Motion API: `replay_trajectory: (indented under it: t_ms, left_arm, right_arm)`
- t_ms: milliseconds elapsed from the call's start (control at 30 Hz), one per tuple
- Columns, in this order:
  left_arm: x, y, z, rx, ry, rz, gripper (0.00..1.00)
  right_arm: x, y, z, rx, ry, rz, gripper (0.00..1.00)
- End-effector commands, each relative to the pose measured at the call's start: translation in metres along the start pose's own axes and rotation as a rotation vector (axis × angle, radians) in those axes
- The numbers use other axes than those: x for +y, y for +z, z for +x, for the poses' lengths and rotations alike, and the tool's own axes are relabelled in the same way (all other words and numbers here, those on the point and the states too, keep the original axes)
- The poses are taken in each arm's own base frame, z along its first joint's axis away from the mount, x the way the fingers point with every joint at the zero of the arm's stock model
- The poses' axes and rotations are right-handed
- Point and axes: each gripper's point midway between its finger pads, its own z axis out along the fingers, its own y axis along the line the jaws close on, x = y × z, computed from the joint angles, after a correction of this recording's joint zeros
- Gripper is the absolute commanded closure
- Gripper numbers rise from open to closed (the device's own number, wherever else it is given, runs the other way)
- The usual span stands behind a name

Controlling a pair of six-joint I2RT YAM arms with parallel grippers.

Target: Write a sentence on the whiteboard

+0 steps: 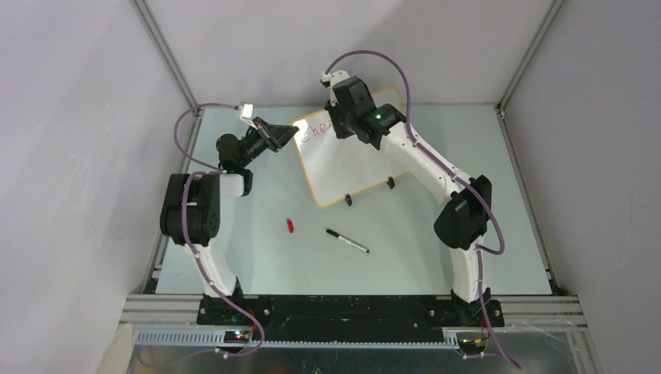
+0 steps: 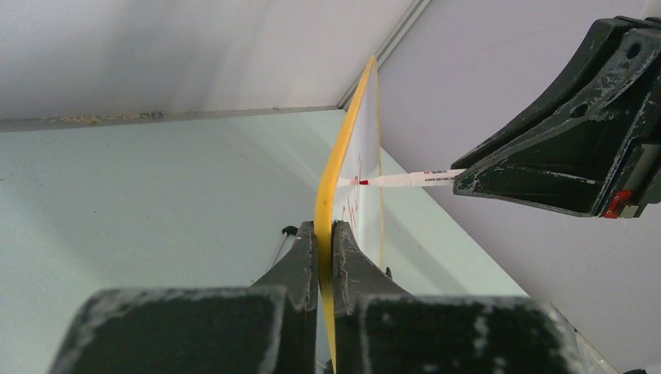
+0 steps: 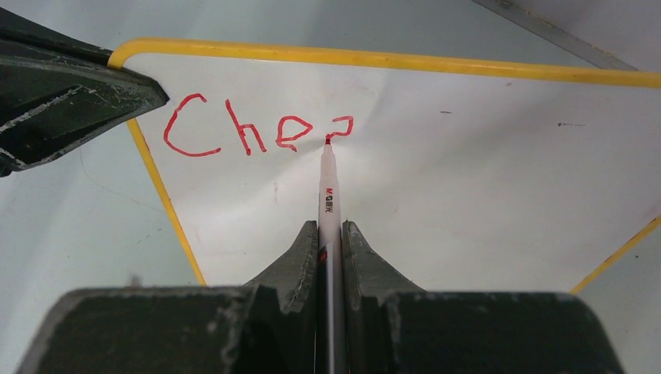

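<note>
In the top external view, the whiteboard (image 1: 355, 167) sits at the far middle of the worktop (image 1: 257, 257), turned at an angle. The left gripper (image 1: 290, 134) is at its upper left corner and the right gripper (image 1: 343, 128) is over the end of the writing so far. A small red cap (image 1: 290, 226) and a black pen (image 1: 348, 240) lie well apart from the board, nearer the arm bases. In the left wrist view, the left gripper (image 2: 325, 234) is pinched tight on the board's yellow-orange rim (image 2: 343, 148), one finger on each face, while the marker (image 2: 413, 179) reaches in from the right gripper (image 2: 468, 181) and meets the writing face. That clamp probably has to stay firm, since any flex under the pen would break the line. In the right wrist view, the right gripper (image 3: 330, 234) is closed narrowly on the marker (image 3: 328, 195). Its red tip touches the whiteboard (image 3: 468, 171) at the end of a small hooked stroke after "Che" (image 3: 249, 132). The step in hand looks like forming the fourth letter. To do it well, press lightly, close the loop at the height of the neighbouring "e", hold the same baseline and lift cleanly before the next letter. The writing should work rightward into the bare board, away from the left gripper (image 3: 148, 93) at the corner.
</note>
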Motion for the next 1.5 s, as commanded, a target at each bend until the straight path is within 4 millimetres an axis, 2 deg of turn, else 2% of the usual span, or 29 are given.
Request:
replay_trajectory:
  t_ms: [0, 767, 1033, 1267, 1467]
  left_arm:
    - [-0.016, 0.003, 0.008, 0.038, 0.112, 0.055, 1.00]
    - [-0.016, 0.004, 0.008, 0.039, 0.112, 0.057, 1.00]
    - [-0.016, 0.004, 0.007, 0.037, 0.114, 0.057, 1.00]
    - [-0.016, 0.003, 0.008, 0.039, 0.116, 0.055, 1.00]
    - [-0.016, 0.003, 0.009, 0.040, 0.115, 0.055, 1.00]
  right_arm:
    - [-0.003, -0.005, -0.005, -0.017, -0.013, 0.020, 1.00]
    - [-0.018, -0.005, 0.001, 0.014, -0.023, 0.066, 1.00]
    - [-0.023, -0.007, -0.007, -0.008, -0.009, 0.087, 1.00]
    - [-0.013, -0.027, -0.024, -0.078, 0.016, 0.010, 1.00]
    - [-0.020, -0.041, -0.032, -0.129, 0.055, -0.017, 1.00]
